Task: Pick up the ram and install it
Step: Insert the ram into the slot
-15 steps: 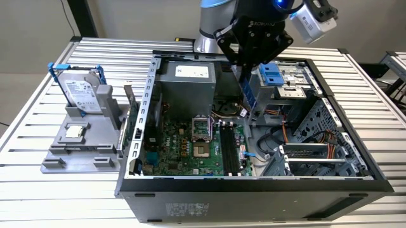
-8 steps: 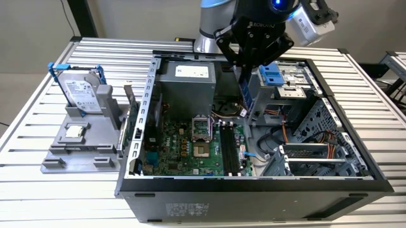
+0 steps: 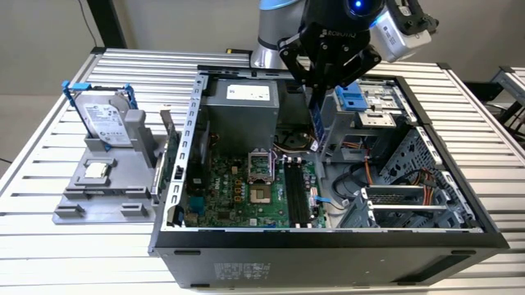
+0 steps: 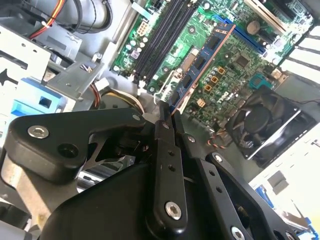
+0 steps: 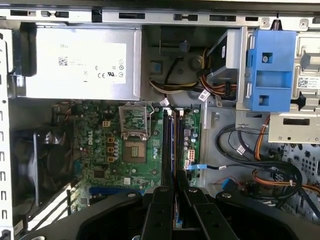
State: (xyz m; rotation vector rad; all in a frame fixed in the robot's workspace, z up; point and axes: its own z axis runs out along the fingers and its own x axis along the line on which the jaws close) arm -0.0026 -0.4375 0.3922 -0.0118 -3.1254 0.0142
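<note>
Blue, narrow ram with a row of black chips, tight in the gripper.

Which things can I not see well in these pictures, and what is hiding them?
The ram, second wrist view: its gripped end is hidden behind the gripper.
The memory slots, first wrist view: their near ends are covered by the fingers.
The hard drive, exterior view: its lower part is hidden inside the grey stand.
</note>
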